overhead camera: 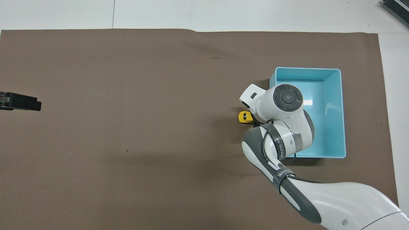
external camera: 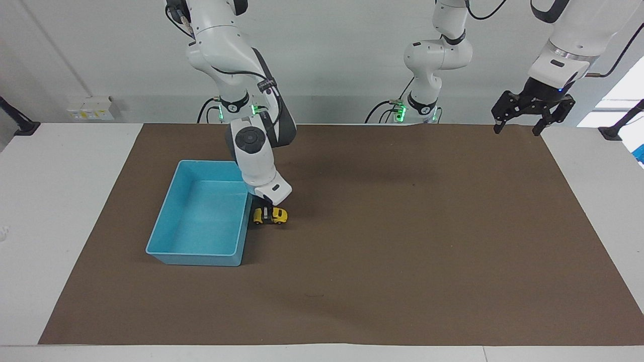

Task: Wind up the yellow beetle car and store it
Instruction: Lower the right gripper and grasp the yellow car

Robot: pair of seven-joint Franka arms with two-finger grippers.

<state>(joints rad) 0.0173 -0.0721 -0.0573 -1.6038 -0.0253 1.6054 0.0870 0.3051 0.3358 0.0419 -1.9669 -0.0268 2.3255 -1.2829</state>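
Observation:
The yellow beetle car (external camera: 271,216) sits on the brown mat right beside the light-blue bin (external camera: 166,229), on the side toward the left arm's end of the table. My right gripper (external camera: 266,213) reaches down onto the car and is shut on it, a dark finger crossing its middle. In the overhead view only one end of the yellow beetle car (overhead camera: 243,117) shows past the right arm's wrist, which hides the gripper. My left gripper (external camera: 520,127) hangs open, high over the mat's edge at its own end of the table, and waits; its tip (overhead camera: 32,105) shows in the overhead view.
The light-blue bin (overhead camera: 334,95) holds nothing and lies toward the right arm's end of the table. The brown mat (external camera: 402,251) covers most of the white table. The right arm's wrist hangs over the bin's wall nearest the car.

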